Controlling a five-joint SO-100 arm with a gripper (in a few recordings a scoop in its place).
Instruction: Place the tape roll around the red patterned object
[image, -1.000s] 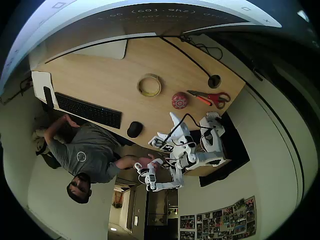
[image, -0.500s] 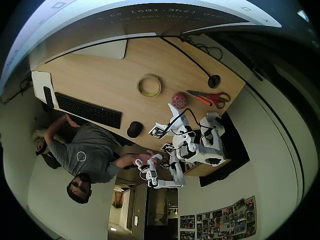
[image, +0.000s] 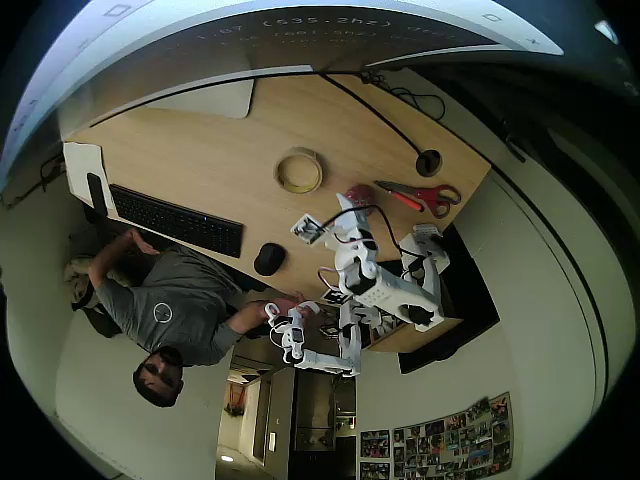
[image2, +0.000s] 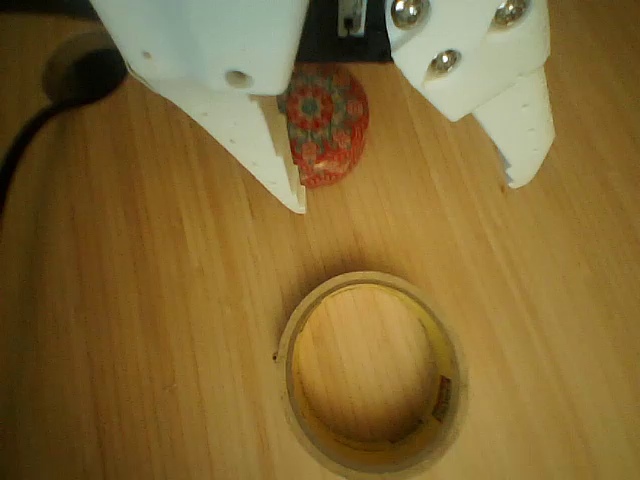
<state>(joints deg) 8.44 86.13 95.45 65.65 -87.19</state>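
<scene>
Wrist view: white two-finger gripper (image2: 405, 195) hovers, jaws spread, empty.
Tape: flat beige-yellow tape ring (image2: 372, 371) on wooden table (image2: 130, 330), apart from red patterned dome (image2: 326, 122).
Advice: descend straddling one wall, then pinch.

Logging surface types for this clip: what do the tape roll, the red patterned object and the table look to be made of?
Tape roll: beige-yellow, slightly glossy wound tape, probably paper or plastic film; thin layered ring wall with an open centre.
Red patterned object: matte, with printed or woven floral medallions; possibly fabric, though that stays uncertain.
Table: light wood or wood-look laminate, with straight grain lines and a soft sheen.
</scene>
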